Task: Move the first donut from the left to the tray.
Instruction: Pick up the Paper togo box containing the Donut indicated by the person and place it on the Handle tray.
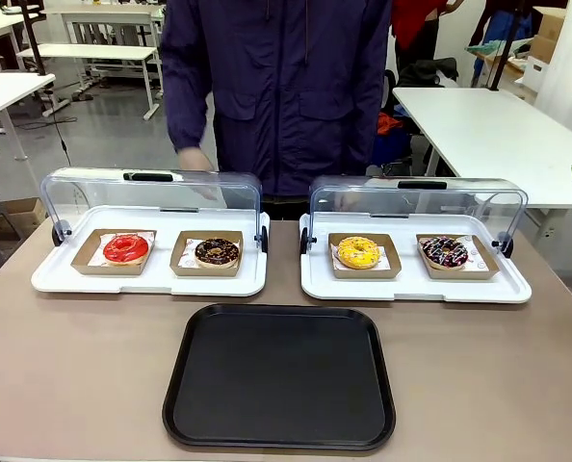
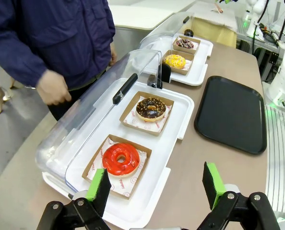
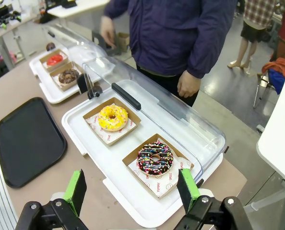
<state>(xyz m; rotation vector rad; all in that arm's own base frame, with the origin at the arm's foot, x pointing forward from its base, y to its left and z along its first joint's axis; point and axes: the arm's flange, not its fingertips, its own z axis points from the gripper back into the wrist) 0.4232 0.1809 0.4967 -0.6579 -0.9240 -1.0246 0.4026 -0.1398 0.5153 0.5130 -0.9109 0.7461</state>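
Note:
The red-glazed donut (image 1: 125, 248) lies on white paper in a brown cardboard holder, at the left end of the left white tray (image 1: 55, 281). From the left wrist it is the red donut (image 2: 120, 159) just ahead of my open left gripper (image 2: 154, 186), which hovers over the table edge. Far off in the right wrist view the red donut (image 3: 54, 59) is small. The black tray (image 1: 280, 375) lies empty at the table's near middle; it is the black tray (image 2: 231, 113) and the black tray (image 3: 26, 140) in the wrist views. My right gripper (image 3: 133, 190) is open, off to the right of the right white tray.
A chocolate donut (image 1: 217, 252) shares the left tray. A yellow donut (image 1: 358, 252) and a sprinkled dark donut (image 1: 444, 252) sit in the right white tray (image 1: 517, 289). Both clear lids (image 1: 151, 197) stand open. A person (image 1: 276, 87) in a dark jacket stands behind, one hand (image 2: 53, 88) near the left lid.

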